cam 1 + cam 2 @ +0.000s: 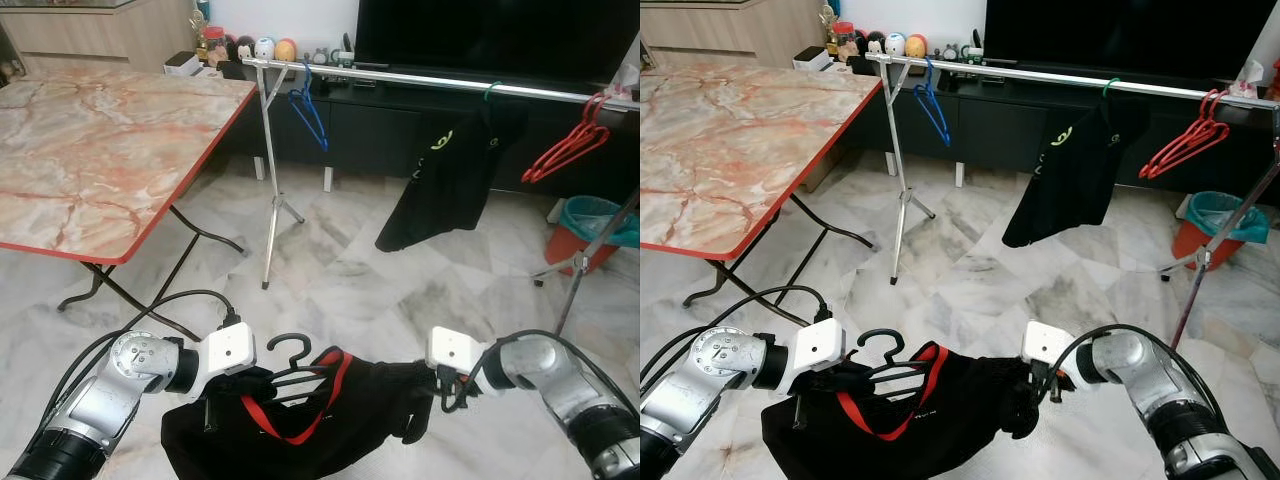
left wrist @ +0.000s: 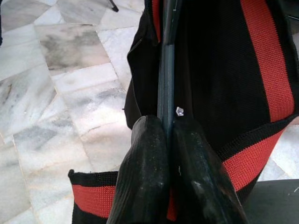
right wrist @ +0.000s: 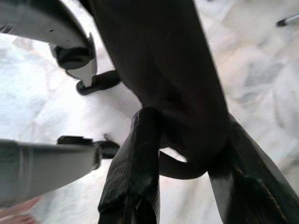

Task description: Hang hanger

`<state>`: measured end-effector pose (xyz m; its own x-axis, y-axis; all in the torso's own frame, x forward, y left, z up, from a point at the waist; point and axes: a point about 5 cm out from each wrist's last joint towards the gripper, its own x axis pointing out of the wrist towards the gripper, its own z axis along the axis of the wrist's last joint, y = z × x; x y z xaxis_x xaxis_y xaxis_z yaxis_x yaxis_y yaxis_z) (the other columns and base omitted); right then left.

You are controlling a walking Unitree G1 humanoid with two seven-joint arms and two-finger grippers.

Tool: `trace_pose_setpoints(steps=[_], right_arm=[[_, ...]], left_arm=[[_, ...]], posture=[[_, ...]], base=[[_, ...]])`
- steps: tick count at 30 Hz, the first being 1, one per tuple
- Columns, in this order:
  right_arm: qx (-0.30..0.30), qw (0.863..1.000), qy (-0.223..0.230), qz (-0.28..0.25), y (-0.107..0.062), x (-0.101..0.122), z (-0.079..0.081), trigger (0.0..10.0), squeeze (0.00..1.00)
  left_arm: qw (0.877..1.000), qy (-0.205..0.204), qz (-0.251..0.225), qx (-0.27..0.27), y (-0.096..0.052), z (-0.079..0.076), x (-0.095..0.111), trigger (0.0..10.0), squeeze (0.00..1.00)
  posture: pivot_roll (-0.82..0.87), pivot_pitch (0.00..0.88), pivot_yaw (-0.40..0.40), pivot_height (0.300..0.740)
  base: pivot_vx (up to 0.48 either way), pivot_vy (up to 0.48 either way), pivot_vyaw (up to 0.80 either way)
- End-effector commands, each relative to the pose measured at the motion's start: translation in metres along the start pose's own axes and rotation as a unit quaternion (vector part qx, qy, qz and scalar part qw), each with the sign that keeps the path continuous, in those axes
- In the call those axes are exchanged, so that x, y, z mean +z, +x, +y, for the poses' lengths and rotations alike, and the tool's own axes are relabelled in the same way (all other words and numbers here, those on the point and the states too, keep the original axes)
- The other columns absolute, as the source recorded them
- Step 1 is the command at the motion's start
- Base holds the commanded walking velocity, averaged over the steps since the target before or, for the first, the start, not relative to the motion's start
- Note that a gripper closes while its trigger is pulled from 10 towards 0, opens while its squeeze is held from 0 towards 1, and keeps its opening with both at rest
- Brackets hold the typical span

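A black hanger (image 1: pixel 290 352) carries a black garment with red trim (image 1: pixel 340 420), held low over the marble floor between my two arms. My left gripper (image 2: pixel 169 135) is shut on the hanger's thin bar at the garment's collar; it sits at the garment's left end (image 1: pixel 258 385). My right gripper (image 3: pixel 187 121) is open around the garment's black fabric at the other end (image 1: pixel 428 392). Further ahead a silver clothes rail (image 1: pixel 420 78) runs across the room at about the height of the table top.
On the rail hang a blue hanger (image 1: pixel 308 108), a black shirt (image 1: pixel 445 170) and red hangers (image 1: pixel 570 145). Its tripod stand (image 1: pixel 272 210) rises centre-left. A marble folding table (image 1: pixel 90 150) fills the left; an orange bucket (image 1: pixel 585 235) sits right.
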<state>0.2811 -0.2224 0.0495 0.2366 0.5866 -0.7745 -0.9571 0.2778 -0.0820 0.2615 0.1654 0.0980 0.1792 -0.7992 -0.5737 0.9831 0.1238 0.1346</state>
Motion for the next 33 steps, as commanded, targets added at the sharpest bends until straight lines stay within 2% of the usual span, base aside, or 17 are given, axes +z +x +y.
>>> trace_pose_setpoints(steps=[1, 2, 4, 33], right_arm=[[0.0, 1.0, -0.001, 0.002, -0.0016, -0.001, 0.0001, 8.8, 0.0], [-0.001, 1.0, 0.0, 0.001, -0.0013, -0.0009, 0.0001, 0.0, 0.0], [0.018, 1.0, 0.0, -0.005, 0.0002, -0.0001, 0.004, 0.0, 0.0], [0.024, 1.0, -0.008, -0.007, -0.0035, 0.0061, -0.0004, 0.0, 0.0]], left_arm=[[1.0, 0.014, -0.009, 0.012, -0.007, 0.0071, 0.0083, 10.0, 0.0], [1.0, 0.014, -0.009, 0.012, -0.0071, 0.0073, 0.0084, 10.0, 0.0], [1.0, 0.015, -0.009, 0.013, -0.0075, 0.0082, 0.0088, 10.0, 0.0], [1.0, 0.016, 0.001, 0.027, -0.0042, 0.0096, 0.0023, 10.0, 0.0]], posture=[[0.1, 0.0, -0.02, 0.74], [0.1, 0.0, -0.02, 0.74], [0.1, 0.0, -0.02, 0.74], [0.09, 0.0, -0.023, 0.74]], base=[[0.0, 0.0, 0.0], [0.0, 0.0, 0.0], [0.0, 0.0, 0.0], [0.0, 0.0, 0.0]])
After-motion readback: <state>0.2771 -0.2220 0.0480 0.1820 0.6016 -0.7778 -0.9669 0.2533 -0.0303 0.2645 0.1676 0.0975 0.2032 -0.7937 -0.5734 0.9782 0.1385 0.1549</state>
